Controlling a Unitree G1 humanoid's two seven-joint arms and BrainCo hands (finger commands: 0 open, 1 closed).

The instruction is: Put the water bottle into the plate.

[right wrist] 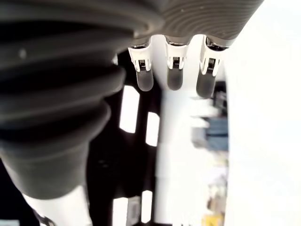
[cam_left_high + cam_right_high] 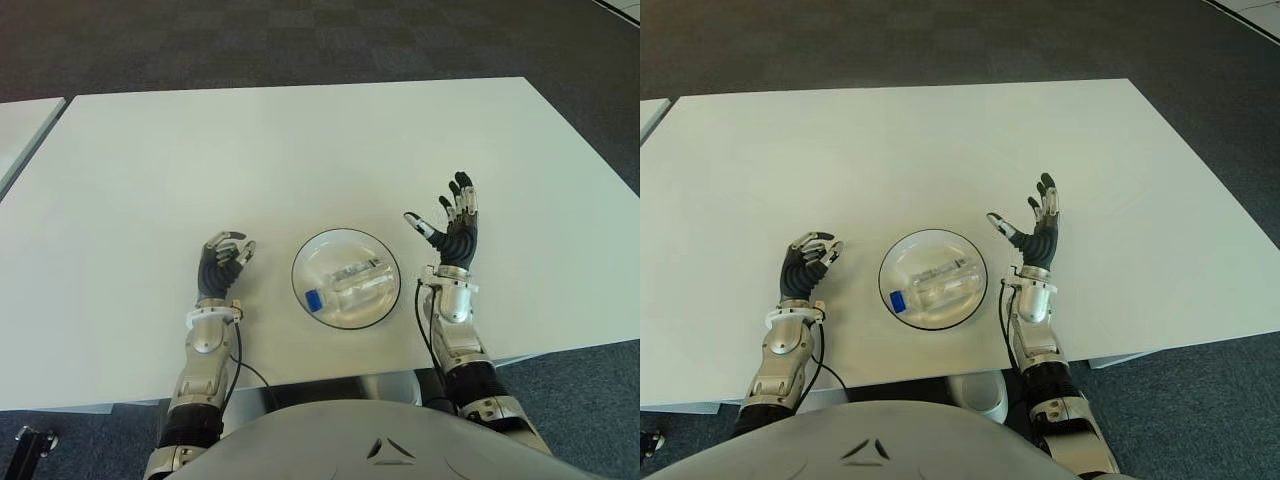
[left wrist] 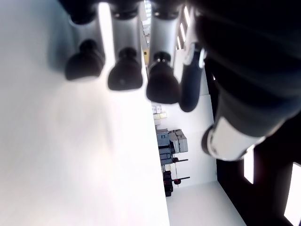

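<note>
A clear water bottle (image 2: 352, 281) with a blue cap lies on its side inside the white plate (image 2: 318, 255) near the table's front edge. My right hand (image 2: 452, 222) stands just right of the plate, fingers spread wide and holding nothing. My left hand (image 2: 224, 259) shows left of the plate with its fingers curled and nothing in them. In the right wrist view the fingertips (image 1: 173, 80) stretch out straight. The left wrist view has the fingertips (image 3: 123, 75) bent over the white table.
The white table (image 2: 300, 150) stretches far ahead and to both sides. A second white table's corner (image 2: 20, 125) shows at the far left. Dark carpet (image 2: 300, 40) lies beyond the far edge.
</note>
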